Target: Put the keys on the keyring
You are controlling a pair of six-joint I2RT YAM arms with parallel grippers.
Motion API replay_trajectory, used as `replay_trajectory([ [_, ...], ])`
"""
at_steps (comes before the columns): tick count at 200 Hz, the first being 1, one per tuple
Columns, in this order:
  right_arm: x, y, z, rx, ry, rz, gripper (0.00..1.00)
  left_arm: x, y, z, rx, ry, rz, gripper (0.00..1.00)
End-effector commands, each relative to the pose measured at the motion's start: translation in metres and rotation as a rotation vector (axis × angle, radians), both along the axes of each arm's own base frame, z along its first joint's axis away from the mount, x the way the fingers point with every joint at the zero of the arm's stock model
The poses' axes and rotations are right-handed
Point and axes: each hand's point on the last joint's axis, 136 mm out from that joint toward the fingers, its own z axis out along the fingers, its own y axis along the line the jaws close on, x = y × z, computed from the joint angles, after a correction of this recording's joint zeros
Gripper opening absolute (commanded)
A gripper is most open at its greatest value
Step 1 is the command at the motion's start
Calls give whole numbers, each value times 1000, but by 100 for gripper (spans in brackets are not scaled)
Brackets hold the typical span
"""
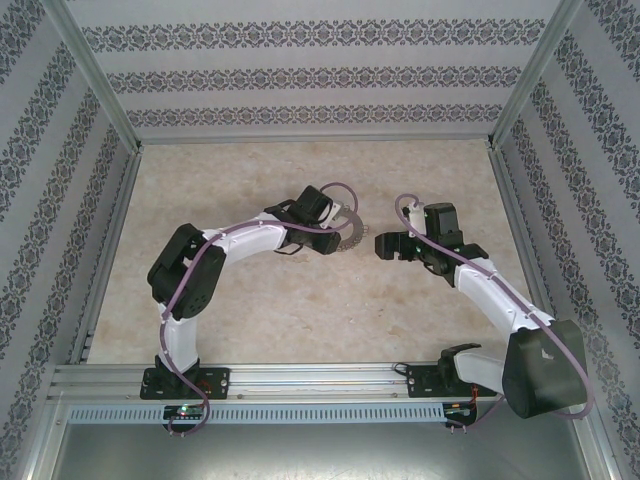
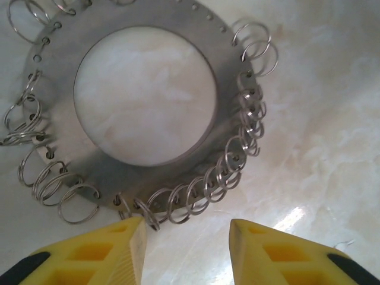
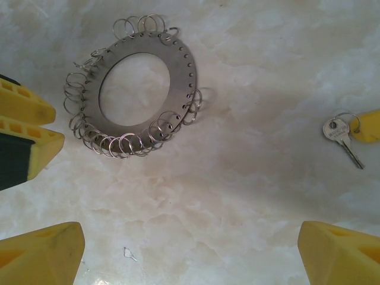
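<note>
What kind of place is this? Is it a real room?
Probably a small robot test booth, not a real room. A left arm and a right arm are bolted to a metal rail at the near edge of a marble-look tabletop, and patterned panels box it in.

A pale, marble-patterned table (image 1: pixel 300 310) lies beneath the left gripper (image 1: pixel 335 228) and the right gripper (image 1: pixel 385 245). Ahead of both stands a white back wall (image 1: pixel 320 80) banded with dark floral stripes. Matching side walls (image 1: pixel 50 180) stand outboard of each. Aluminium posts (image 1: pixel 100 85) mark the far corners. Behind the grippers, an aluminium rail (image 1: pixel 310 375) and a slotted strip (image 1: pixel 300 412) edge the table. A bright glare (image 2: pixel 297 217) lies beside one left fingertip.
</note>
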Motion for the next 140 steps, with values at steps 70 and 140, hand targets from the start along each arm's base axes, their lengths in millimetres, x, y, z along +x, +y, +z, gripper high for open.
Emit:
replay_trajectory([
  [70, 2, 0, 6, 28, -26, 6, 96, 9, 21, -14, 118, -1, 86, 31],
  [140, 4, 2, 8, 39, -37, 10, 98, 10, 26, -21, 141, 1, 97, 21],
])
